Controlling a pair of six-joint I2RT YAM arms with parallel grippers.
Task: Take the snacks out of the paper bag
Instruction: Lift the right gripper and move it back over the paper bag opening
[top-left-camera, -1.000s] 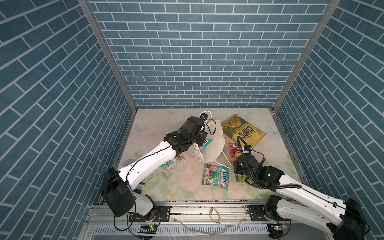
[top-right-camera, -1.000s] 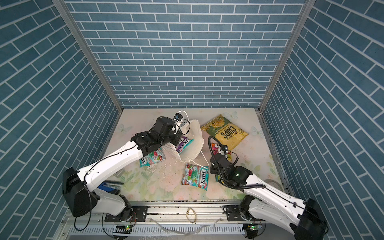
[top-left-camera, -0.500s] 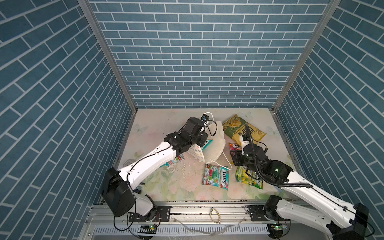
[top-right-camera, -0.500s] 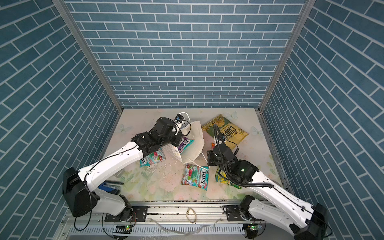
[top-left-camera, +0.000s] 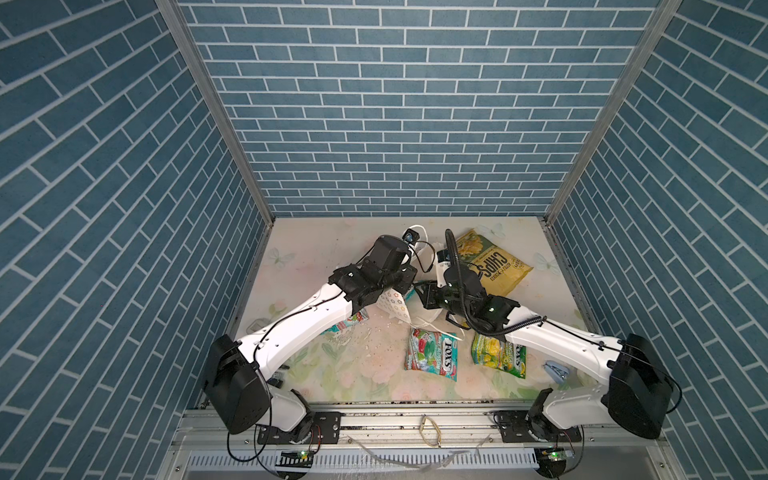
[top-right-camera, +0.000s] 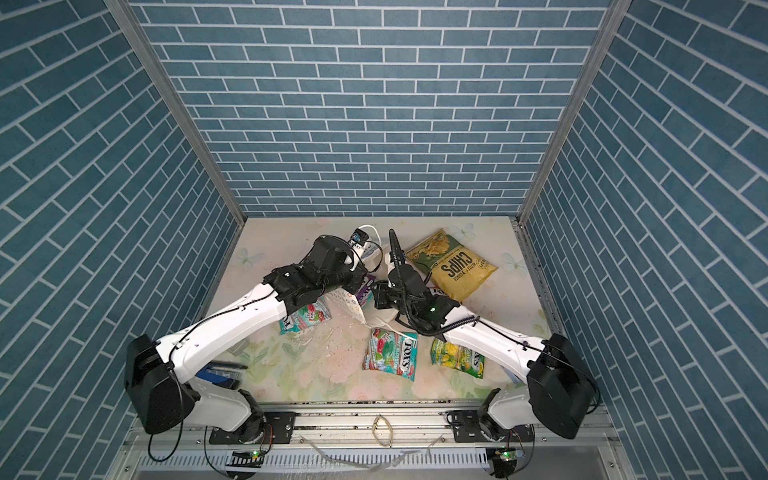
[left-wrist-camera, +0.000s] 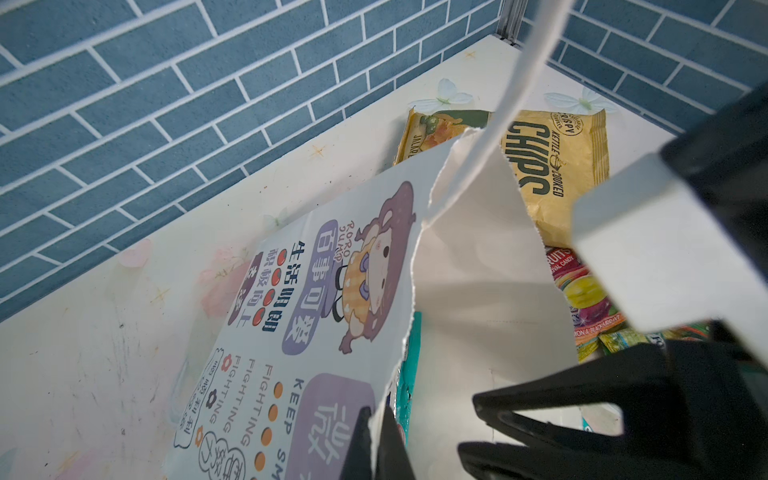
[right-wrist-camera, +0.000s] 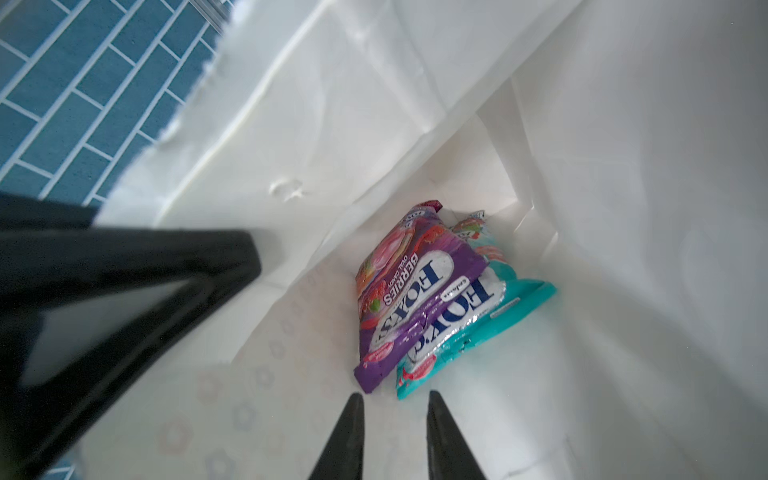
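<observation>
Paper bag (right-wrist-camera: 623, 166) holds purple pouch (right-wrist-camera: 415, 299) atop teal pouch (right-wrist-camera: 503, 311).

You have 3 blue brick-pattern walls (top-left-camera: 395, 104) closing in a table (top-left-camera: 316, 249) with a pale floral cover and butterfly prints (top-left-camera: 544, 262). Small white scraps (top-left-camera: 368, 332) lie scattered near its middle. A small blue clip (top-left-camera: 556, 371) sits near the front right corner. At the front left you see a blue-and-black object (top-right-camera: 220, 372), partly hidden. A thin loop (top-left-camera: 430, 432) rests on the metal front rail (top-left-camera: 374, 419).
</observation>
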